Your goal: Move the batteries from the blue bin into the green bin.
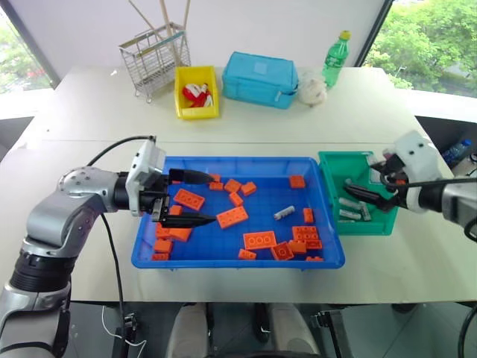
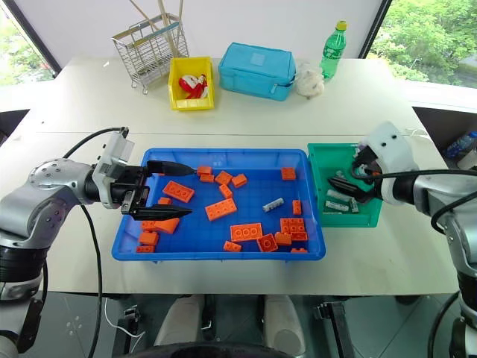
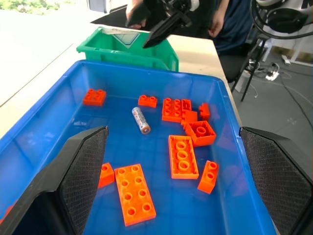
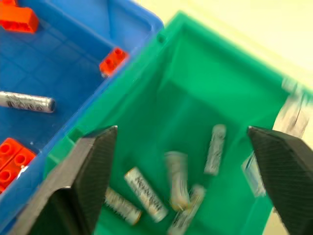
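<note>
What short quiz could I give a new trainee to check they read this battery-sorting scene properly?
1. True or false: one battery remains in the blue bin.
2. The right pincer hangs over: A) yellow bin B) green bin C) bottle.
3. What are the orange pieces around the battery?

Key: 1 true. 2 B. 3 toy bricks.

1. The blue bin point(image 1: 149, 246) is glossy, smooth plastic.
2. Beside it, the green bin point(image 1: 334, 165) is smooth plastic too.
3. Batteries point(image 4: 146, 193) inside the green bin look metallic, shiny.
4. Orange bricks point(image 3: 134, 193) in the blue bin are glossy studded plastic.
</note>
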Motion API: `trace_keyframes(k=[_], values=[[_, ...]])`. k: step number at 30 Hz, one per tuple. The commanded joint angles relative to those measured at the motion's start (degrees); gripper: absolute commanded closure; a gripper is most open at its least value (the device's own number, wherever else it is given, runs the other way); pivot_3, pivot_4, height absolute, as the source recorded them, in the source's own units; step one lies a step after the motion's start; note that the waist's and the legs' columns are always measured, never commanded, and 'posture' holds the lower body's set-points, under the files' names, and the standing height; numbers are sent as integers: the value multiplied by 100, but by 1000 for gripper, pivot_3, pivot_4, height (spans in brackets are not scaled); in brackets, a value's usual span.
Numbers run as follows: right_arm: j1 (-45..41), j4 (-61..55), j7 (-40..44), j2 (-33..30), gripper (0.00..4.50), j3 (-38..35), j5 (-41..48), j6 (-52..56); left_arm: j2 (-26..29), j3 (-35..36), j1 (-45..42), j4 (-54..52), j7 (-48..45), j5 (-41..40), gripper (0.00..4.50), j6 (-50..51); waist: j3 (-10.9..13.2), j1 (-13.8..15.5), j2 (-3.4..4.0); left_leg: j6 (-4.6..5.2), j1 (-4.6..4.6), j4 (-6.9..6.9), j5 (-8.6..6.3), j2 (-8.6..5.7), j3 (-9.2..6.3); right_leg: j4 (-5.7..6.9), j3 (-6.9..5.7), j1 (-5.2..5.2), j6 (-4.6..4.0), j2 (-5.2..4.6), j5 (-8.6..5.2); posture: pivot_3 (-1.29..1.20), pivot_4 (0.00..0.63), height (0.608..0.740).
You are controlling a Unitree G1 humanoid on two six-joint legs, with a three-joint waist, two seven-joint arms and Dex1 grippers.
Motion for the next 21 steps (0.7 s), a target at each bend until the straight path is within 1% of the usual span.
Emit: trace_keyframes(k=[1,3,4,7,12,17,21], values=[[-428,-439,309,-166,75,478,134,-424,-7,2,-92,-55,-61,-20,0,-52,0,-14,-1,0,0,0,0,1,-1,0,0,0,0,1,0,0,150,736],[-566,-522,618,-152,75,933,129,-798,7,16,-88,-76,-59,-27,0,-36,-1,-6,-2,0,0,-2,0,3,-9,1,-5,1,0,5,0,0,150,736],[-720,-440,767,-121,75,1283,17,-1031,18,25,-84,-90,-56,-32,0,-28,0,-5,-1,0,0,-4,0,3,-10,1,-6,1,1,5,0,0,150,736],[-1220,42,1188,-29,75,2204,-391,-1645,40,32,-97,-119,-44,-33,0,-5,0,-7,-1,0,-1,-4,0,2,-6,0,-5,0,0,3,-1,0,150,736],[-1819,1060,2243,37,75,3435,-1133,-2766,98,94,-93,-189,2,-72,0,59,0,11,-2,0,-2,2,0,1,-1,0,-3,0,-1,1,0,0,150,736],[-2234,2012,2756,362,75,4084,-1813,-3497,163,205,81,-386,127,-144,0,139,1,2,-2,1,-2,1,0,1,1,2,-3,-1,1,2,1,0,150,736],[-2416,2551,3154,588,75,4375,-2196,-4008,218,348,218,-533,232,-212,0,224,0,3,-2,0,-2,1,0,2,1,5,-4,-2,2,2,1,0,150,736]])
